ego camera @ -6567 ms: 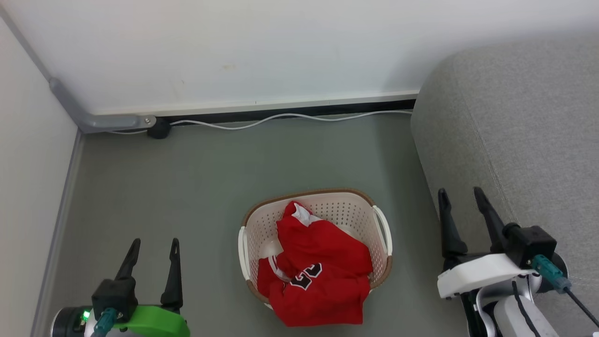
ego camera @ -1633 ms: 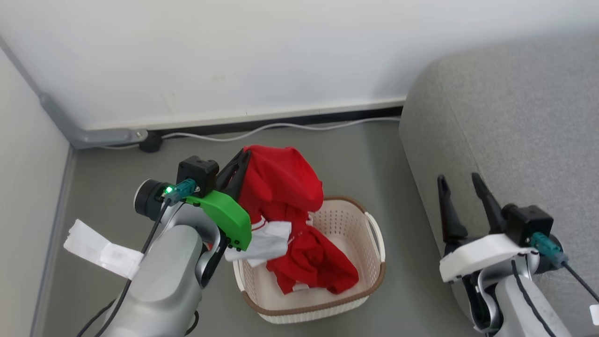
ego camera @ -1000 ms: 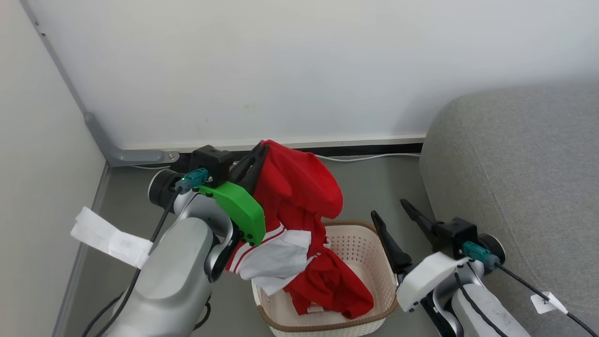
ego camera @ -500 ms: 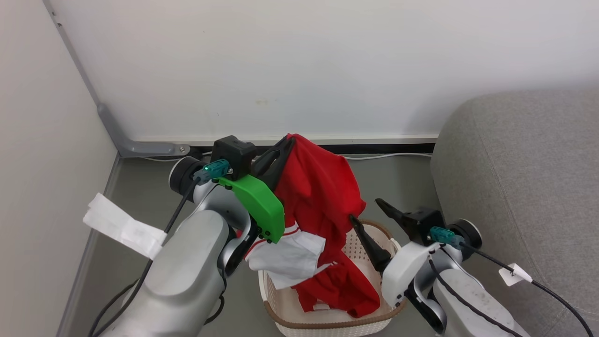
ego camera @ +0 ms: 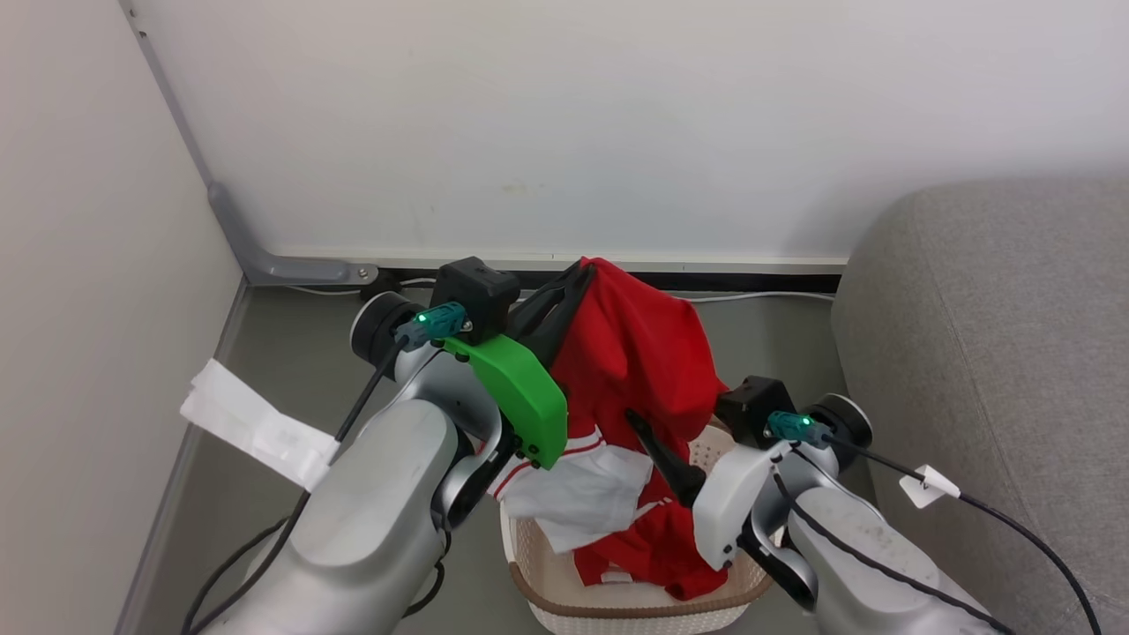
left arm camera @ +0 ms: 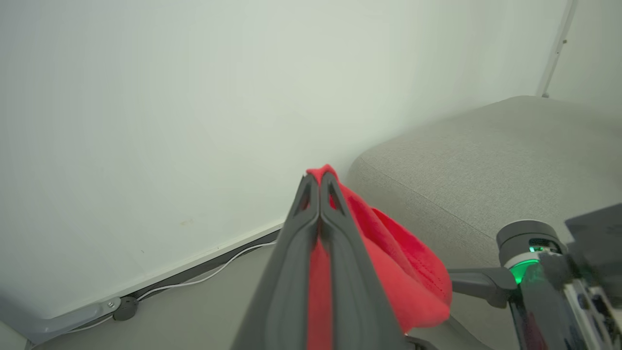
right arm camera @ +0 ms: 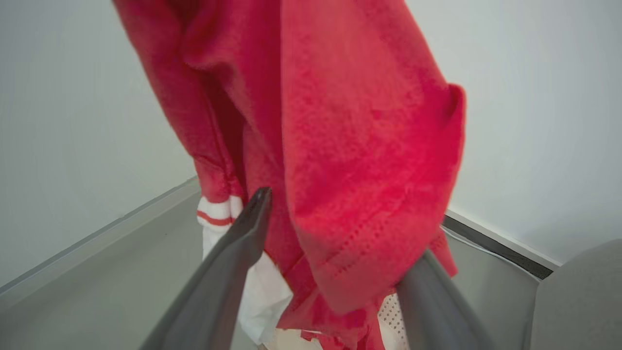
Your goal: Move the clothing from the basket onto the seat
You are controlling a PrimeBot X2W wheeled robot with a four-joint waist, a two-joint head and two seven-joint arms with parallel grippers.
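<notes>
My left gripper (ego camera: 578,275) is shut on the top of the red clothing (ego camera: 639,353) and holds it up above the basket (ego camera: 635,610). The garment hangs in a long fold, and its white, red-striped part (ego camera: 582,494) and lower end reach into the basket. My right gripper (ego camera: 661,406) is open, with its fingers on either side of the hanging cloth. In the right wrist view the clothing (right arm camera: 340,121) drapes between the fingers (right arm camera: 248,228). The left wrist view has the left gripper (left arm camera: 318,179) pinching red cloth (left arm camera: 393,257). The grey seat (ego camera: 988,353) stands to the right.
A white wall rises close behind, with a white cable (ego camera: 758,297) along the black skirting and a grey conduit (ego camera: 265,265) in the left corner. A side wall closes off the left. Grey floor (ego camera: 291,353) lies around the basket. The seat (left arm camera: 486,160) sits close to the right arm.
The camera has shifted. My left gripper has closed on the clothing and carried it higher. My right gripper has swung left until its open fingers straddle the hanging cloth.
</notes>
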